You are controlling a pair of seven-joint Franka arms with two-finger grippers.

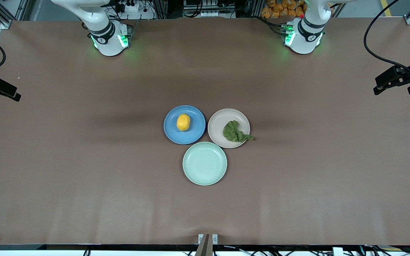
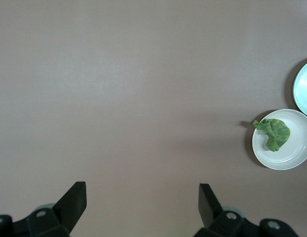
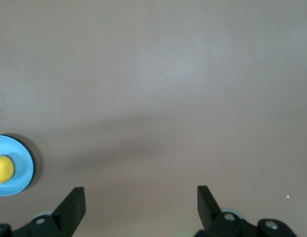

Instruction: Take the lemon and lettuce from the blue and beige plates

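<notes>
The yellow lemon [image 1: 183, 122] lies on the blue plate [image 1: 198, 133] at the table's middle. The dark green lettuce [image 1: 234, 132] lies on the beige plate [image 1: 219, 122] beside it, toward the left arm's end, its tail over the rim. My left gripper [image 1: 377, 85] is up at the left arm's end of the table, open and empty [image 2: 142, 195]; its wrist view shows the lettuce [image 2: 274, 133] on the beige plate [image 2: 296, 153]. My right gripper [image 1: 12, 93] is up at the right arm's end, open and empty [image 3: 141, 197]; its wrist view shows the lemon [image 3: 2, 168] on the blue plate [image 3: 22, 168].
An empty pale mint-green plate [image 1: 204, 163] sits nearer to the front camera, touching both other plates; its edge shows in the left wrist view [image 2: 304, 89]. Brown table surface lies under both grippers.
</notes>
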